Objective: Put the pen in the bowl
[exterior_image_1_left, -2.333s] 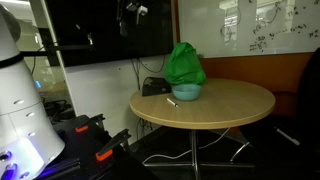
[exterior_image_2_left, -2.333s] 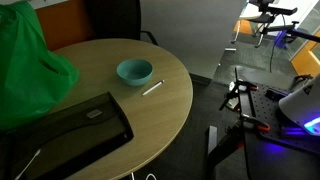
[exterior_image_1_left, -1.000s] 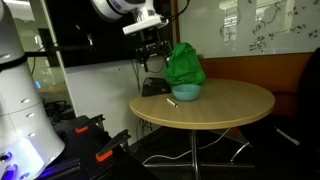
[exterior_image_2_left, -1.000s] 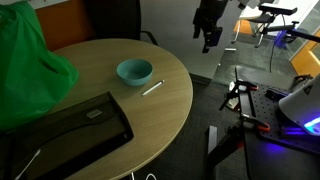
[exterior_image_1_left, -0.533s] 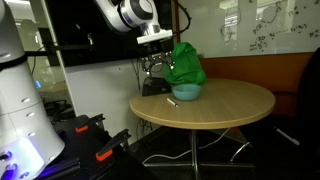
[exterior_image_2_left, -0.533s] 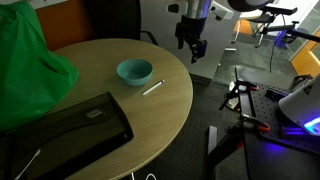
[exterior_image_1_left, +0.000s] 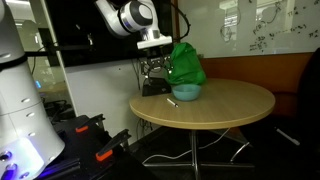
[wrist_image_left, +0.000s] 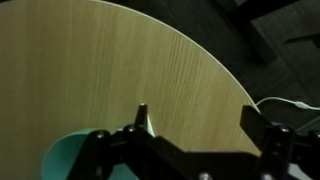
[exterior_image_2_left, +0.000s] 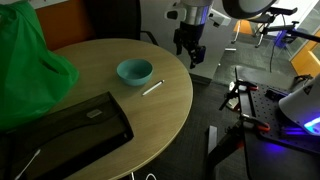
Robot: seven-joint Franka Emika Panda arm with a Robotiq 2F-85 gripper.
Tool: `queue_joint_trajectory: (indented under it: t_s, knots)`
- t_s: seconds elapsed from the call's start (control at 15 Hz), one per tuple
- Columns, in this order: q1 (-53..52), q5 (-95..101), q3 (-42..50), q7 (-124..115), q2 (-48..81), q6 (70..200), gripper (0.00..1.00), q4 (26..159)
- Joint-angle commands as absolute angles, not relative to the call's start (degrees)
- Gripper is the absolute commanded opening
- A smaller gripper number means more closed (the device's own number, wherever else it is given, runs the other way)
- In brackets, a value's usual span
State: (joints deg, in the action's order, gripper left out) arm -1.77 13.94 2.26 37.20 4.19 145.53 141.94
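Nothing is done yet. The empty bowl (exterior_image_2_left: 134, 71) sits near the arm-side edge of the table (exterior_image_2_left: 170, 112), with the pen (exterior_image_2_left: 153, 88) lying just beside it. The end effector (exterior_image_2_left: 191, 56) hovers above that edge, spread wide and holding nothing.

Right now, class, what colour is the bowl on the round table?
The bowl is teal, seen best in an exterior view.

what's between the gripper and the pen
Nothing: in an exterior view only bare table lies between the gripper and the pen; the bowl sits off to the side.
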Motion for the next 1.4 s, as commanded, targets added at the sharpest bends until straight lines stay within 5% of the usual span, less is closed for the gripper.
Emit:
queue_joint_trajectory:
  t_s: [0.0, 0.67, 1.2, 1.33]
  knots:
    - [0.49, 10.92, 0.23, 43.63, 9.34, 153.53, 1.0, 141.23]
    - [7.62, 11.27, -5.54, 47.7, 27.38, 157.29, 0.99, 128.24]
    - [8.22, 13.3, -7.25, 48.08, 36.02, 154.87, 0.68, 119.04]
    - [8.02, 14.2, -7.19, 47.74, 36.98, 154.73, 0.67, 118.25]
